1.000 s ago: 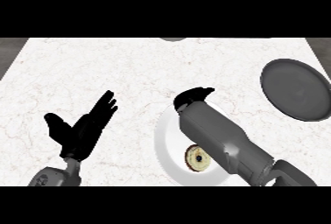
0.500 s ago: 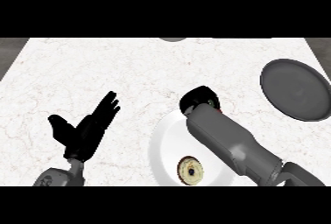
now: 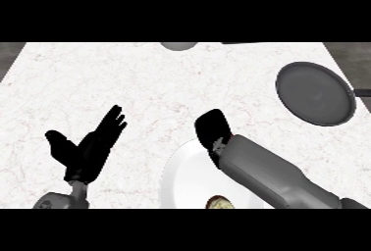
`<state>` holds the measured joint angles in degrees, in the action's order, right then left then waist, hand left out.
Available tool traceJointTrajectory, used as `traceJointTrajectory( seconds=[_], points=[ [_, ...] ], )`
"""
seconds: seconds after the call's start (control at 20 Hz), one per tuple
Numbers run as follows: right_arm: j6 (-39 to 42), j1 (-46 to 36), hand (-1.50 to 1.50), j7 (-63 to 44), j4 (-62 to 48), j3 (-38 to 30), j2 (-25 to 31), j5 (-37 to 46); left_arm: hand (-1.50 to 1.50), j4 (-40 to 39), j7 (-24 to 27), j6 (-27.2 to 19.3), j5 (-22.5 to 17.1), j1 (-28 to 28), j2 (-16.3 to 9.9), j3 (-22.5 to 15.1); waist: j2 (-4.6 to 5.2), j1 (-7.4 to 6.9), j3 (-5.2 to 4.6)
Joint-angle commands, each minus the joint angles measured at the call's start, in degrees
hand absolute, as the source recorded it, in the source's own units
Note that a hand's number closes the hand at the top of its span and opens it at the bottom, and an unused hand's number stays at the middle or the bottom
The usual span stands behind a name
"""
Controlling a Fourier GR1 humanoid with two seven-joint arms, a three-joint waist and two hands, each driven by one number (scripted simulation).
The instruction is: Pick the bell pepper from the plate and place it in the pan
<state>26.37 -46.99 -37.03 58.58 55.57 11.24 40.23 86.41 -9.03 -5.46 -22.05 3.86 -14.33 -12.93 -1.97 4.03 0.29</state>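
White marble table (image 3: 159, 83). Round white plate (image 3: 181, 176) at 6 o'clock; dark grey round pan (image 3: 315, 93) at 2 o'clock, nothing in it. Black right hand (image 3: 212, 128) over the plate's upper rim, fingers curled downward; cannot tell whether anything is held. Bell pepper not visible, likely hidden under the hand. Black left hand (image 3: 87, 147) open, resting at 8 o'clock. Lift, carry and placing all still to do.
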Motion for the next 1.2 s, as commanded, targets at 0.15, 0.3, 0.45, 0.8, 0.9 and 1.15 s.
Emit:
traceJointTrajectory(
  seconds=[0.15, 0.3, 0.45, 0.8, 0.9, 1.15],
  points=[
    [-18.19, 5.85, 1.50, 14.72, 20.86, -3.75, 9.87, -0.25, 0.00, -0.11, 0.32, -1.89, -0.37, -2.04, -0.25, 2.10, -1.45, 5.26, 0.50],
    [-24.98, 8.54, 1.50, 19.27, 29.24, -9.56, 14.82, -2.58, 0.00, 0.31, 0.76, -2.25, -0.03, -3.19, -0.34, 2.16, -1.14, 6.18, 0.48],
    [-29.53, 14.73, 1.50, 24.54, 35.54, -15.59, 20.01, -8.18, 0.00, 0.97, 1.22, -2.13, -0.44, -4.03, -1.24, 3.42, -0.42, 6.63, 0.47],
    [-33.18, 32.58, 1.50, 36.74, 45.88, -29.60, 29.07, -27.33, 0.00, 2.78, 1.69, -1.67, -0.39, -5.09, -1.02, 2.82, 0.84, 5.59, 0.28],
    [-31.00, 37.35, 1.50, 41.98, 45.30, -34.05, 32.82, -33.74, 0.00, 3.77, 1.00, -1.17, 0.02, -4.18, -1.01, 1.73, 1.42, 3.13, 0.15],
    [-30.60, 48.03, 1.50, 59.97, 35.21, -46.80, 38.96, -39.41, 0.00, 4.91, -1.43, -0.70, 0.61, -1.00, -0.21, -0.09, 1.89, -1.16, -0.06]
  ],
)
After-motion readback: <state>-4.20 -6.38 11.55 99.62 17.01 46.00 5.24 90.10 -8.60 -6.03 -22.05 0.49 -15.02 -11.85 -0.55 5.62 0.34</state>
